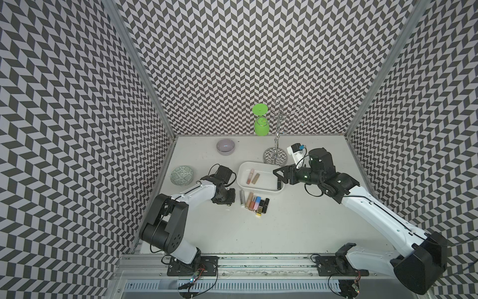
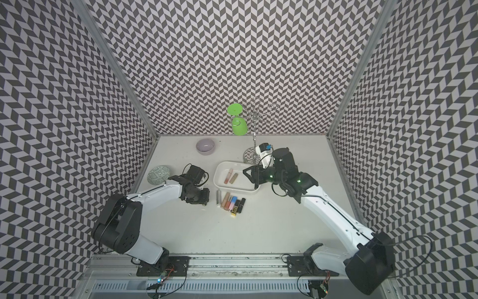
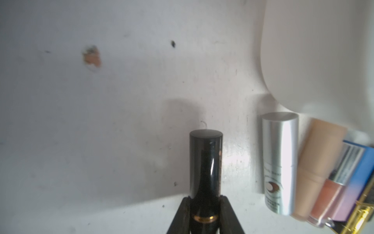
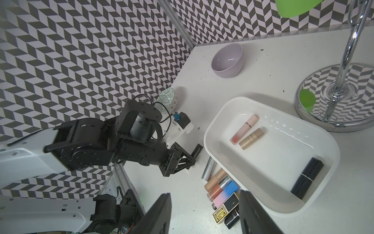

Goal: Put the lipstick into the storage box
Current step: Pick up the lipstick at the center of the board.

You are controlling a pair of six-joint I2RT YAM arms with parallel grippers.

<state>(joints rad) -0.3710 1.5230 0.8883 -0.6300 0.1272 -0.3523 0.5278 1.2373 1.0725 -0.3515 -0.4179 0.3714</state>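
My left gripper (image 3: 205, 199) is shut on a black lipstick (image 3: 205, 162) with a gold band, low over the table and left of the row of lipsticks (image 1: 254, 202). The right wrist view shows that grip from the side, with the held lipstick (image 4: 197, 150) poking out past the left gripper (image 4: 191, 158). The white storage box (image 1: 266, 178) lies behind the row and holds a pink lipstick (image 4: 244, 129), a beige one (image 4: 251, 138) and a black one (image 4: 306, 178). My right gripper (image 4: 204, 194) is open and empty, hovering at the box's right end (image 1: 278, 177).
A pale lilac bowl (image 1: 225, 146) stands at the back. A green-patterned plate (image 1: 181, 175) sits at the left, behind my left arm. A chrome stand (image 1: 275, 155) with a mirrored base rises right behind the box, and a green cup (image 1: 261, 125) hangs on it.
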